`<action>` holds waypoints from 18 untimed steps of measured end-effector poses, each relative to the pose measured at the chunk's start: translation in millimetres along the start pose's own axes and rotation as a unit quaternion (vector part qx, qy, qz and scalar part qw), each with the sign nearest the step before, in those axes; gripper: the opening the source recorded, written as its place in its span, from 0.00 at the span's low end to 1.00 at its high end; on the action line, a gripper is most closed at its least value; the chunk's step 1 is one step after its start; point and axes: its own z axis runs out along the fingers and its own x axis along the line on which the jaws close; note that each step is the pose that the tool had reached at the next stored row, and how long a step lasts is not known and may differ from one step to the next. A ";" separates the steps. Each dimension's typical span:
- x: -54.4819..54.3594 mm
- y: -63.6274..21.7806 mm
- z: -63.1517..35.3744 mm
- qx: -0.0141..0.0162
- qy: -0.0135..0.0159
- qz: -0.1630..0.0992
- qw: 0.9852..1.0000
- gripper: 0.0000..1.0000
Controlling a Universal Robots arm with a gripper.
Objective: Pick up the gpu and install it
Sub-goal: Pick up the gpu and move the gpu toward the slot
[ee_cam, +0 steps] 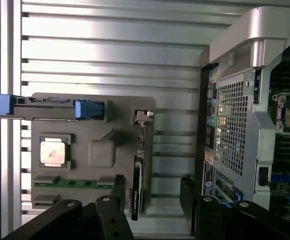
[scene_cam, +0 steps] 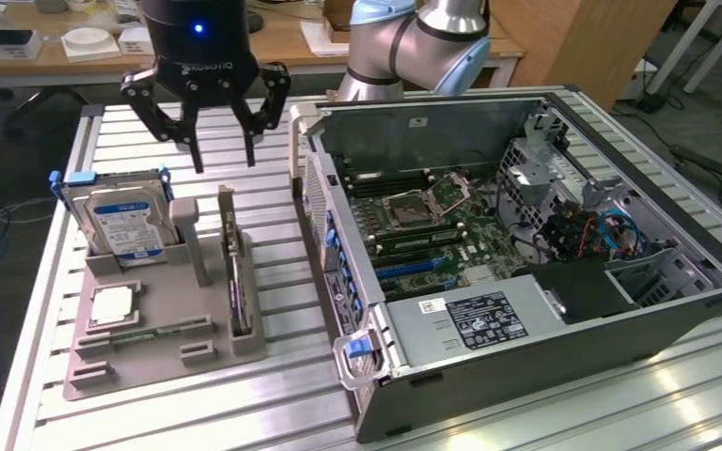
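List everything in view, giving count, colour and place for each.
gpu: one, black, standing on edge in the holder, on its side toward the case
hard drive: one, silver with blue-white label, upright at the holder's far end
processor chip: one, silver, flat in the holder
memory stick: one, green, flat in the holder
holder: one, grey, on the table at the exterior view's left
computer case: one, black and grey, open, at the exterior view's right
motherboard: one, green, inside the case
table: one, silver, slatted
arm: one, silver-grey, behind the case
pincer: one, black, open, empty, above the holder's side toward the case
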 end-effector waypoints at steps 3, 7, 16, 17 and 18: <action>0.1 -3.1 2.0 0.000 0.000 0.000 1.000 0.56; 0.3 -7.3 4.3 0.000 0.002 0.004 1.000 0.56; 0.5 -9.1 14.1 0.000 0.008 0.006 1.000 0.56; 0.6 -9.1 15.8 0.000 0.009 0.006 1.000 0.56; 0.6 -9.2 17.6 0.000 0.009 0.006 1.000 0.56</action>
